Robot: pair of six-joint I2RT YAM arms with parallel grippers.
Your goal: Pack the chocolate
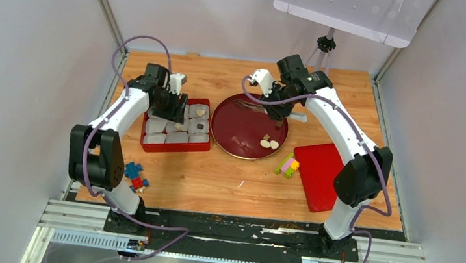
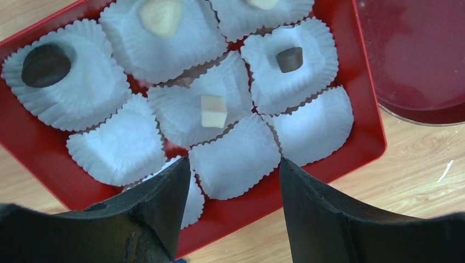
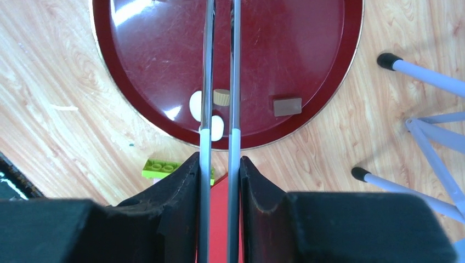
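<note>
The chocolate is split between two places. In the left wrist view, a dark oval (image 2: 46, 64), a cream heart (image 2: 160, 16), a small dark piece (image 2: 289, 58) and a cream cube (image 2: 213, 111) lie in white paper cups in the red tray (image 2: 359, 129). On the dark red plate (image 3: 148, 60) lie a tan piece (image 3: 221, 97), two white ovals (image 3: 196, 105) and a brown square (image 3: 287, 106). My left gripper (image 2: 233, 161) hangs open and empty over the tray's near cups. My right gripper (image 3: 219, 159) is shut on metal tongs (image 3: 207, 66) whose arms are over the back of the plate.
A red lid (image 1: 319, 173) lies right of the plate (image 1: 237, 132), with a green and pink toy block (image 1: 287, 165) beside it. More blocks (image 1: 136, 175) sit near the left arm's base. A tripod (image 1: 325, 46) stands on the back of the table.
</note>
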